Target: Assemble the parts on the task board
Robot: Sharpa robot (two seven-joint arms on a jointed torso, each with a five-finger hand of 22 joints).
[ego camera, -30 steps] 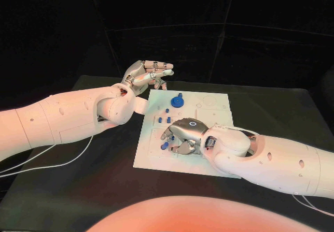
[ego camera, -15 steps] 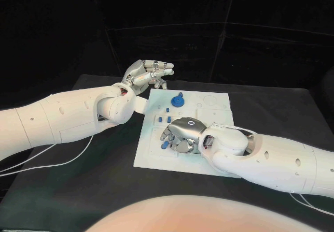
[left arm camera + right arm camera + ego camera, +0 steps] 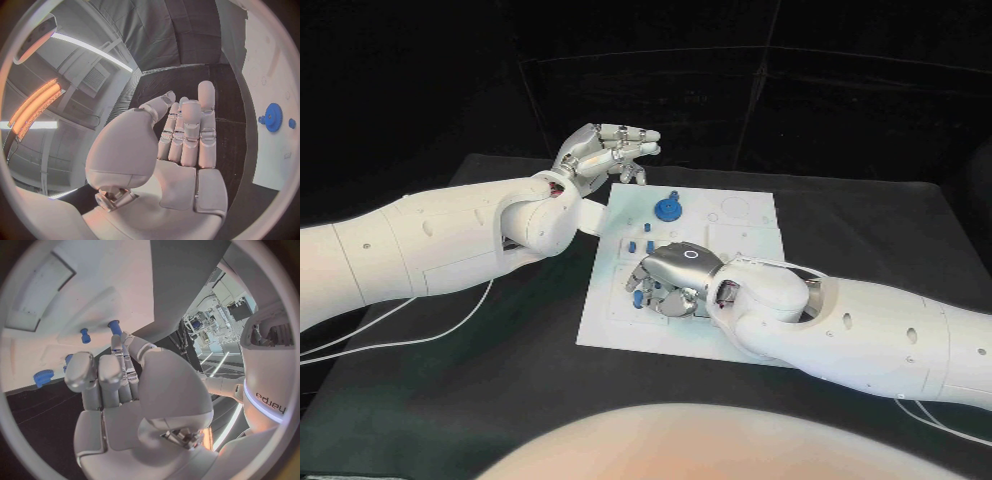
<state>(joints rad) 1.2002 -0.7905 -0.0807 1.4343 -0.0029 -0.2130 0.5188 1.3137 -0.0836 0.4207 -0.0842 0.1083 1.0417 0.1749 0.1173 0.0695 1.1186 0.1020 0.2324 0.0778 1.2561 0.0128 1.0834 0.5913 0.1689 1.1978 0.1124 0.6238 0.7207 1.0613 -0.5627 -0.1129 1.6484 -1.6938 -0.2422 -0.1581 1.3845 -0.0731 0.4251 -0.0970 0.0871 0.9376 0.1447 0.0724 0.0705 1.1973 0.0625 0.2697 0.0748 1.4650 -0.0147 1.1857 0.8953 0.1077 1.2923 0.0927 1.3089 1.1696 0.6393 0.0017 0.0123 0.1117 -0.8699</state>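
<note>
My right robot hand is curled over small pegs on the board; grip unclear. Left robot hand is off the board w/ nothing held. Gear is seated, pegs remain.

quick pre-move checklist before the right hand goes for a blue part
1. Right hand over the task board: ok, above its near left part.
2. Right hand holding a part: cannot tell, fingers curl beside a small blue part but contact is unclear.
3. Left hand out of the way: ok, raised beyond the board's far left corner, holding nothing.
4. Blue gear clear of both hands: ok, on the board's far part.
5. Small blue pegs reachable: ok, just beyond the right hand.
</note>
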